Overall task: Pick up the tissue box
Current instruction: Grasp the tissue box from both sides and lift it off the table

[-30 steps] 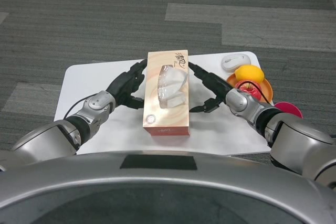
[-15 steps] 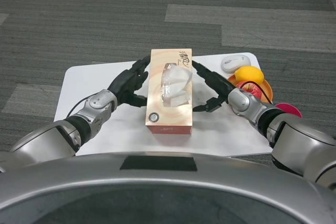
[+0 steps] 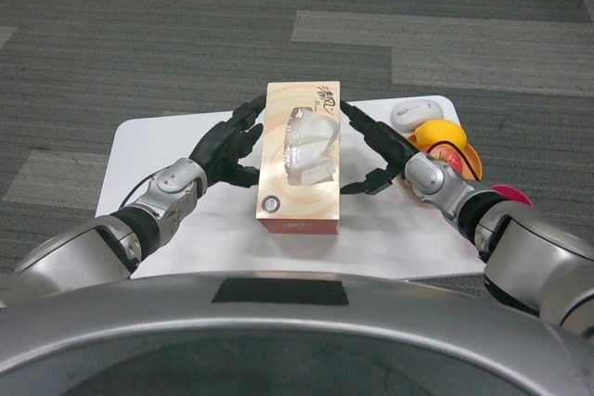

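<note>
I have the tissue box [image 3: 301, 159] riding slightly higher than half a second ago, squeezed between my left hand [image 3: 225, 148] and right hand [image 3: 380, 152], each pressing a long side, above the middle of the tabletop [image 3: 176, 141]. Its long axis runs straight away from me, opening facing up.

An office-like room: grey striped carpet tiles [image 3: 139, 34] surround a small white table [image 3: 148, 141].

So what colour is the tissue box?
Light tan with an orange-red bottom edge; the tissue box shows in the head view.
</note>
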Robot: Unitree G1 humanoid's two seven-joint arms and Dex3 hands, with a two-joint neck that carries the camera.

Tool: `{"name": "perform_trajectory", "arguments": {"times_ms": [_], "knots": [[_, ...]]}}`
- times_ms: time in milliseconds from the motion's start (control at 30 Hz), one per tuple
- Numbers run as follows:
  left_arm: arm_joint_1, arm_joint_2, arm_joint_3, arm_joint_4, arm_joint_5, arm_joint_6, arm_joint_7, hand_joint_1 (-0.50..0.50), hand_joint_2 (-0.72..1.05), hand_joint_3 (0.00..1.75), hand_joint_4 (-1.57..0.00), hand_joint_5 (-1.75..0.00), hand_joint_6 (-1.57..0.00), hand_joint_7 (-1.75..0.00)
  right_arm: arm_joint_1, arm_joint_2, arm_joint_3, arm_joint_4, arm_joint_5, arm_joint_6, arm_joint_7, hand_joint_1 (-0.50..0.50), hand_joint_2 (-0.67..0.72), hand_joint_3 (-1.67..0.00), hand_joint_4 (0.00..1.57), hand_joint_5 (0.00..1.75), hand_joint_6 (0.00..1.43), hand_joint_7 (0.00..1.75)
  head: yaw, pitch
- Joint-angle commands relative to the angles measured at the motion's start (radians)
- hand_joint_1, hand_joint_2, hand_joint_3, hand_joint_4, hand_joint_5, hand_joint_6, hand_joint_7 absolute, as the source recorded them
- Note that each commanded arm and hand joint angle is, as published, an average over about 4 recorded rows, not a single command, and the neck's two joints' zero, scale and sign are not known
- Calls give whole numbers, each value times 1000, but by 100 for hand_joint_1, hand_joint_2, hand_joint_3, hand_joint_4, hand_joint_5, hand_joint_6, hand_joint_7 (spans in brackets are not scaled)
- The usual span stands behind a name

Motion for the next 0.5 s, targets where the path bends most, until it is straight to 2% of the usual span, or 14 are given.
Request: {"name": "perform_trajectory", "arguments": {"times_ms": [33, 133, 500], "knots": [[3, -20, 0, -47, -4, -22, -35, 50, 105, 17, 0, 0, 0, 0, -30, 37, -21, -53, 3, -12, 8, -46, -51, -42, 0, 0, 0, 0, 2, 1], [9, -19, 11, -62, -8, -22, -39, 50, 105, 17, 0, 0, 0, 0, -30, 34, -34, -67, 3, -12, 13, -46, -54, -48, 0, 0, 0, 0, 2, 2], [28, 1, 46, -148, -8, -16, -40, 50, 105, 17, 0, 0, 0, 0, -24, 25, -68, -119, 3, -12, 26, -46, -54, -48, 0, 0, 0, 0, 2, 6]]}}
